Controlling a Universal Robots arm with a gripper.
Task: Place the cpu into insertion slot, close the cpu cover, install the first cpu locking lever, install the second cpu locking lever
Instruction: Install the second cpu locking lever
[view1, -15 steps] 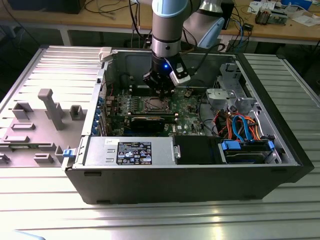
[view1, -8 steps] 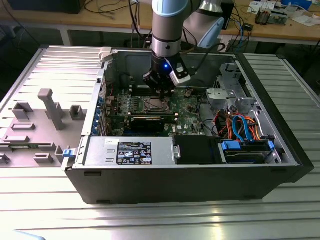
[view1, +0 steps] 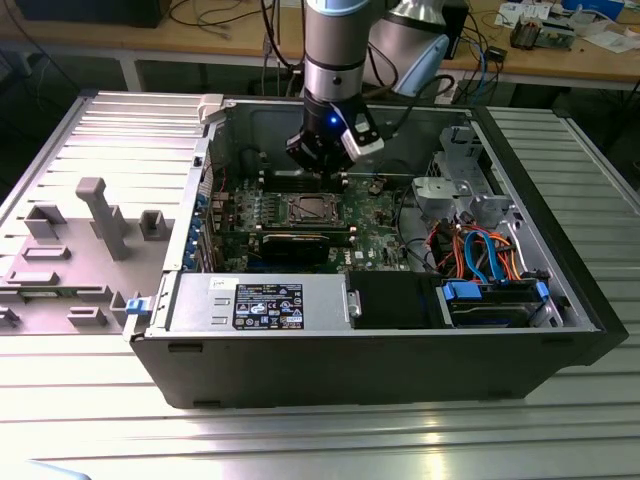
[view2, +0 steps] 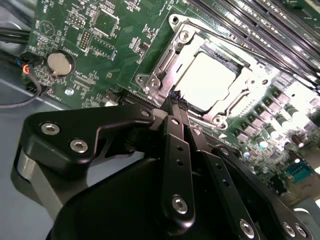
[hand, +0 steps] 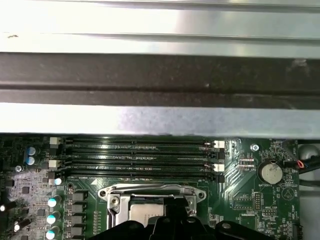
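the cpu (view2: 207, 80) is seen seated in the insertion slot (view2: 176, 75) at the centre of the second wrist view, the cpu cover (view2: 165, 62) laid flat around it. the gripper (view2: 177, 102), fingers pinched together and empty, is poised at the cover's near edge; a lever is judged best pressed down slowly. the green motherboard (view1: 375, 215) lies within an open computer case (view1: 400, 370) on a ribbed metal desk (view1: 320, 440).

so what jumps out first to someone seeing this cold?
The black hand over the green motherboard, its fingers drawn together at the edge of the cpu cover. That cover lies flat over the bright cpu. In the exterior view, the open computer case lies on a ribbed metal table.
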